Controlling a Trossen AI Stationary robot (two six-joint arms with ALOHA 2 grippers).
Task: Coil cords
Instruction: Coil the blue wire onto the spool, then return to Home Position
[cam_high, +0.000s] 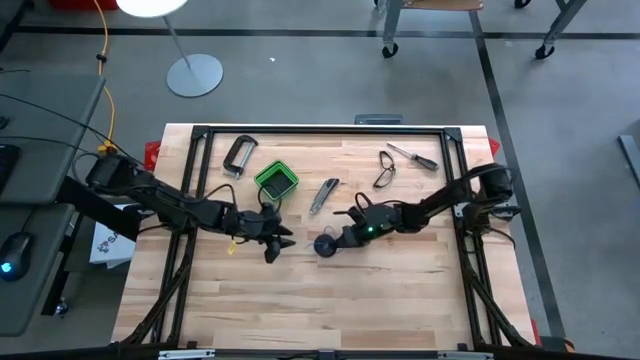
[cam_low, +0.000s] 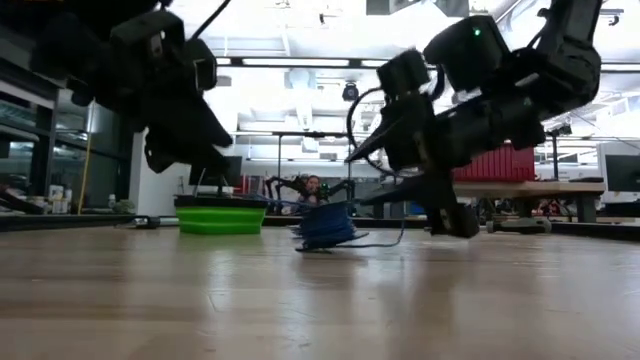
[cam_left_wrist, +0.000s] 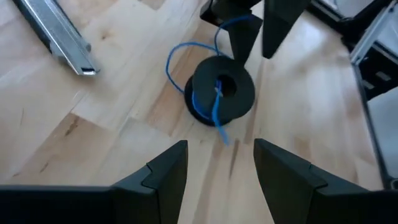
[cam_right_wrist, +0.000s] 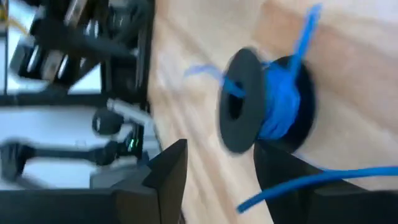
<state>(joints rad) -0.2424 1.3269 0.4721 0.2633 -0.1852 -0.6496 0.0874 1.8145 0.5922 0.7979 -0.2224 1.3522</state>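
Wooden planks made up the surface (cam_high: 300, 300); from above we saw the spool (cam_high: 325, 245) between both claws. At surface level it looked light. The left claw (cam_left_wrist: 217, 165) gaped, empty. The right claw (cam_right_wrist: 214, 168) stood open beside the limp wire (cam_right_wrist: 280, 112); we judged the stiff rims the best hold.

Robotics lab, wooden workbench (cam_high: 300, 290), other robot arms (cam_low: 300, 186) behind

Two dark jointed arms; green status light on the right hand (cam_high: 342, 237); black wedge-shaped fingers (cam_left_wrist: 163, 177)
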